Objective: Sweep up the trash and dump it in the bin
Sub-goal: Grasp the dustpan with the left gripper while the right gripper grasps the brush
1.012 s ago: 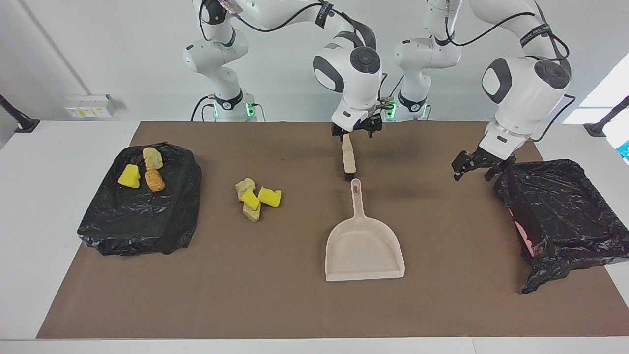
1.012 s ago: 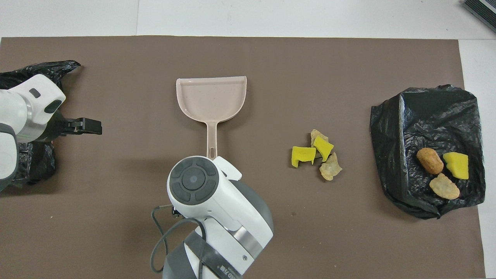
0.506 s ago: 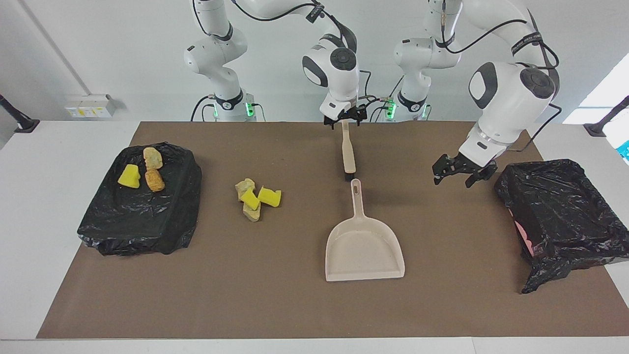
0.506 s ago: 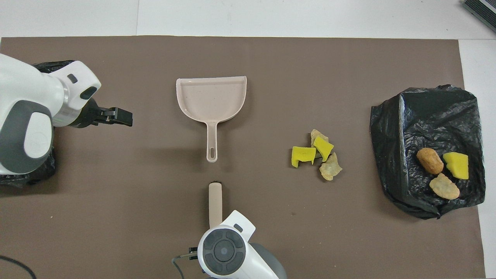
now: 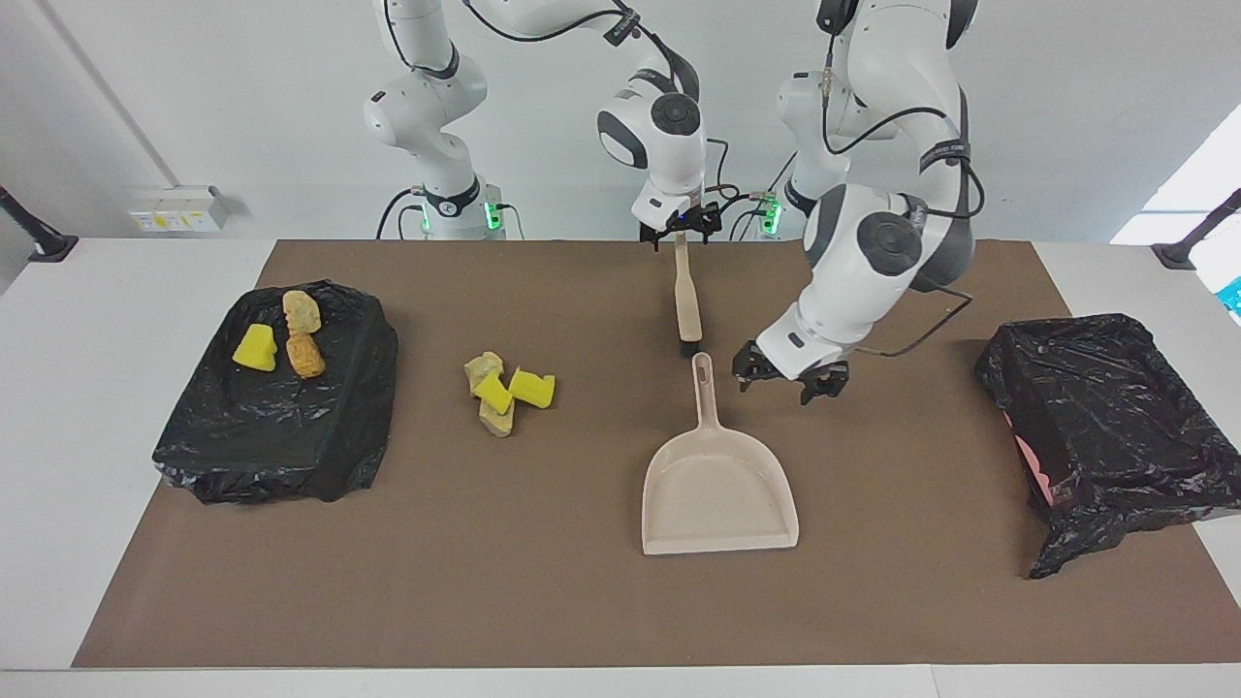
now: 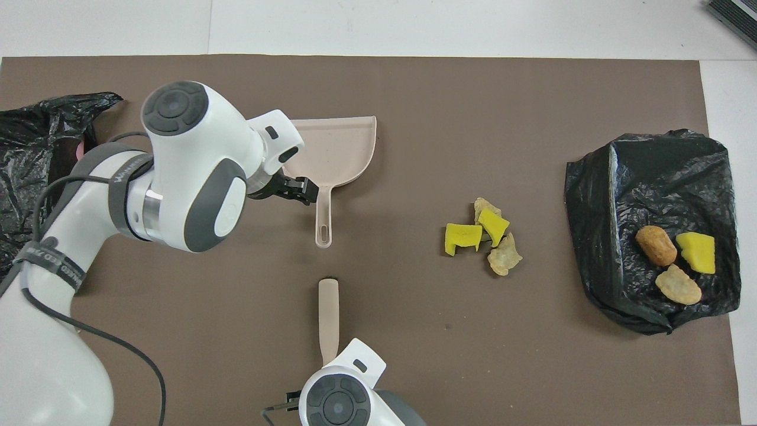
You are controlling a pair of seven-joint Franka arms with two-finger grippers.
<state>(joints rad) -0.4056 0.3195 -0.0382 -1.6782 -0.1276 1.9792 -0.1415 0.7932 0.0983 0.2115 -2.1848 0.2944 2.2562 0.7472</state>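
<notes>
Loose trash (image 5: 506,391) (image 6: 482,234), yellow wedges and tan lumps, lies on the brown mat between the beige dustpan (image 5: 717,485) (image 6: 337,148) and a black-bagged mound. The bin (image 5: 1105,407) (image 6: 35,148), lined with a black bag, stands at the left arm's end. A beige brush (image 5: 687,301) (image 6: 328,313) lies nearer the robots than the dustpan. My left gripper (image 5: 790,383) (image 6: 301,192) hangs open, well above the mat beside the dustpan's handle. My right gripper (image 5: 682,235) is open over the brush's handle end; whether it touches the handle does not show.
The black-bagged mound (image 5: 291,436) (image 6: 644,177) at the right arm's end carries three more chunks (image 5: 281,334) (image 6: 674,260). The mat's edge borders white table on all sides but the robots'. Bare mat stretches from the dustpan's mouth to the white table strip farthest from the robots.
My left gripper has swung from the bin's edge across the mat and down to beside the dustpan's handle. The right gripper drew back along the brush to its handle end. Nothing else moved.
</notes>
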